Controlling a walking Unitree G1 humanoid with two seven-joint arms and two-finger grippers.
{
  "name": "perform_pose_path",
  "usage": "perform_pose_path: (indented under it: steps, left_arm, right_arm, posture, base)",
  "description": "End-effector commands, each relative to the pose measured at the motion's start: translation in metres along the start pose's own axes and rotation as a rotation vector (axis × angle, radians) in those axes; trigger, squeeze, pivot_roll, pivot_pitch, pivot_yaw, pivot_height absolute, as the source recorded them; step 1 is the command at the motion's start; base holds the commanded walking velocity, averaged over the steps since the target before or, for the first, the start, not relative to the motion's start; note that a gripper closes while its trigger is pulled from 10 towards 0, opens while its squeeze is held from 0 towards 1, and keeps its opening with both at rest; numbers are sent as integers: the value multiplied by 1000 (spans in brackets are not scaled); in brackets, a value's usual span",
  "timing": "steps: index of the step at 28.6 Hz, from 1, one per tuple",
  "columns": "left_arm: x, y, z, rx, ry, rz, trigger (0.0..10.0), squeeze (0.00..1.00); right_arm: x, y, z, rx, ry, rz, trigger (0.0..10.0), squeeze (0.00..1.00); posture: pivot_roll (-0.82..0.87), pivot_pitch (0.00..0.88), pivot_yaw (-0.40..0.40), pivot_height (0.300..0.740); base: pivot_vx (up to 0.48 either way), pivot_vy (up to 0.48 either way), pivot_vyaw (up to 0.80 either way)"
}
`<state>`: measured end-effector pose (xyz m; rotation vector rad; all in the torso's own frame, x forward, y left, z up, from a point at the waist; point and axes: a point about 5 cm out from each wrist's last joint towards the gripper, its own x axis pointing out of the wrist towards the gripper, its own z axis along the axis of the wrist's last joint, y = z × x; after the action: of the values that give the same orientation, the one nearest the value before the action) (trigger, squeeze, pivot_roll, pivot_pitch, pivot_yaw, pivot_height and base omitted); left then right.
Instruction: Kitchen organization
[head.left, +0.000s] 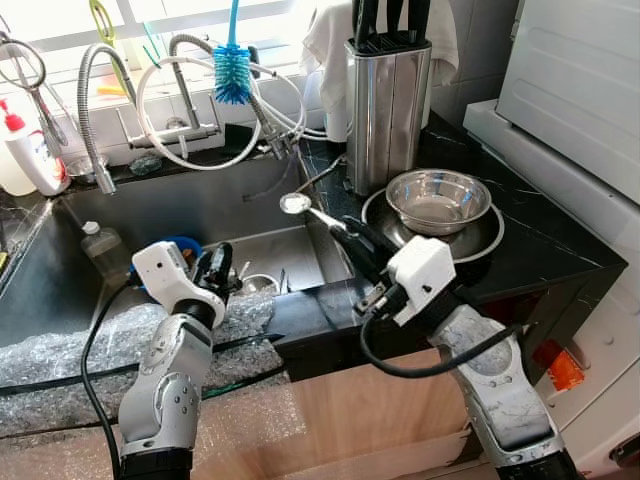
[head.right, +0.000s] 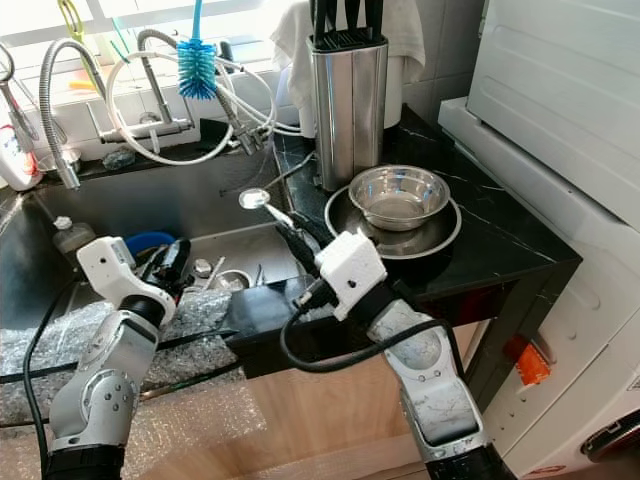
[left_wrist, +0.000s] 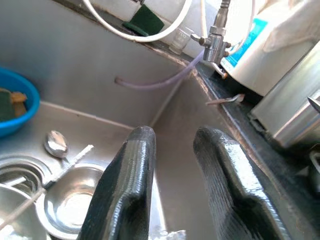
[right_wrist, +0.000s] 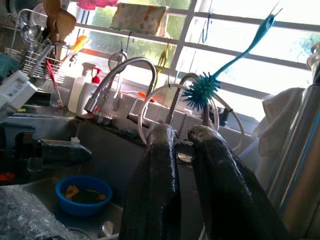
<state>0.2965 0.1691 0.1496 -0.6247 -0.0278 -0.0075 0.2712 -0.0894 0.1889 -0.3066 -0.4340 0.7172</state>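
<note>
A metal spoon (head.left: 297, 205), bowl end up, sits at frame centre above the sink (head.left: 150, 215), pinched at its handle between the closed fingers of the right gripper (head.left: 338, 228). The left gripper (head.left: 222, 268), lower left over the basin, has its fingers slightly parted, holding nothing. A steel bowl (head.left: 438, 198) rests on the counter, right of centre

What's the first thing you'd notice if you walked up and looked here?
Probably the right gripper over the sink's corner, pinching a metal spoon by its handle. Next, the bright blue bottle brush hanging at the window above the taps. On the black counter stands a shiny knife block beside a steel bowl in a pan, while the left gripper hovers open over the basin.
</note>
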Motion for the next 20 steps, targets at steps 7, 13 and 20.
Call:
perform_pose_path:
  steps: [7, 13, 20]
  left_arm:
    - [6, -2, 7, -135, 23, -15, 10000, 0]
    - [9, -10, 9, -213, 61, -68, 10000, 0]
    - [14, -17, 16, -303, 57, -104, 10000, 1000]
  right_arm:
    - [-2, 14, -1, 5, -28, 74, 10000, 0]
    - [-1, 19, 0, 15, -46, 86, 10000, 0]
    - [-1, 20, 0, 9, -48, 90, 10000, 0]
  posture:
    - [-97, 0, 122, 740]
    - [-96, 0, 123, 740]
    - [-99, 0, 127, 740]
  base:
    - [0, 0, 0]
    - [0, 0, 0]
    - [0, 0, 0]
